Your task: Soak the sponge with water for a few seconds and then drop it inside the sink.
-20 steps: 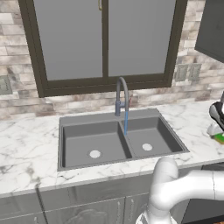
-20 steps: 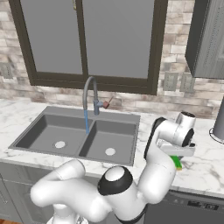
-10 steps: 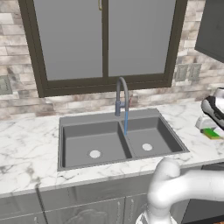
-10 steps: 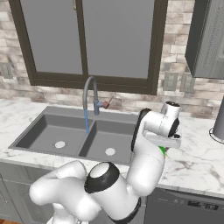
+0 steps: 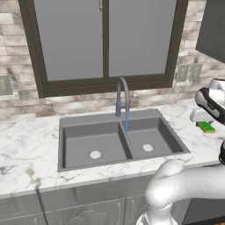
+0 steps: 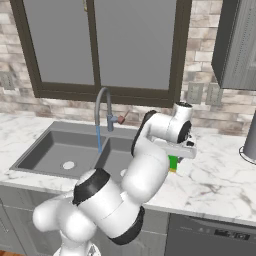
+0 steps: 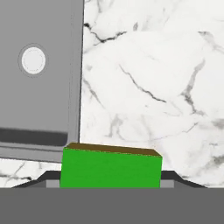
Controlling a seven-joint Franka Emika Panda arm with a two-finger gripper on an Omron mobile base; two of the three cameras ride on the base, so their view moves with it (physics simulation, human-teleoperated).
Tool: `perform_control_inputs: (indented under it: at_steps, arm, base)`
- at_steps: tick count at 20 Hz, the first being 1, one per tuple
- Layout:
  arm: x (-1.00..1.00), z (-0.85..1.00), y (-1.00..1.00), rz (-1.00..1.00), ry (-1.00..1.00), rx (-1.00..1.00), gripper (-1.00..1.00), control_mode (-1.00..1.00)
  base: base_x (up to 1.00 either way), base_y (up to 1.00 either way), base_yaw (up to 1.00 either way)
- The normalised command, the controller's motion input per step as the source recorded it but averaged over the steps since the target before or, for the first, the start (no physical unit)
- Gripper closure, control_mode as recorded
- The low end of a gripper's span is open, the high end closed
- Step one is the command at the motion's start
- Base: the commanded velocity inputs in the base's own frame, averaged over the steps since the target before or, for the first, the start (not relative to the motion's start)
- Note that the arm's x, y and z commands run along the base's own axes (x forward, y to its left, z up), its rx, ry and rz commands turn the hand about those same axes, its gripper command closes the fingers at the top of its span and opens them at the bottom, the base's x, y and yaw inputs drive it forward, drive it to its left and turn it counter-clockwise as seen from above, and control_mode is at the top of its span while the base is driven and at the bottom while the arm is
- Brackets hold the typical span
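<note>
My gripper is shut on the sponge, a green block with a yellow layer, held between the dark fingertips. It hangs over the marble counter just right of the sink, whose right basin drain lies off to the left. In the base views the sponge sits under the gripper, right of the sink. Water falls in a thin blue stream from the arched faucet near the centre divider.
Marble counter spreads to the right of the sink. A grey vessel stands at the far right. A dark cabinet hangs above it, and a window and brick wall rise behind the faucet.
The arm has carried the sponge leftward and slightly up, from the right part of the counter toward the sink's right edge. The water keeps running.
</note>
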Motion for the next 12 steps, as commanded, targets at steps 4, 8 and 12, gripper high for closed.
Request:
perform_control_inputs:
  at_steps: [4,8,12]
  arm:
    - [0.00,0.53,0.02,-0.09,0.05,-0.01,1.00,-1.00]
    - [-0.11,0.43,0.08,-0.09,0.03,0.00,1.00,-1.00]
    - [-0.15,0.32,0.14,-0.11,0.05,0.00,1.00,-1.00]
  base:
    - [0.00,0.00,0.00]
    - [0.00,0.00,0.00]
    - [0.00,0.00,0.00]
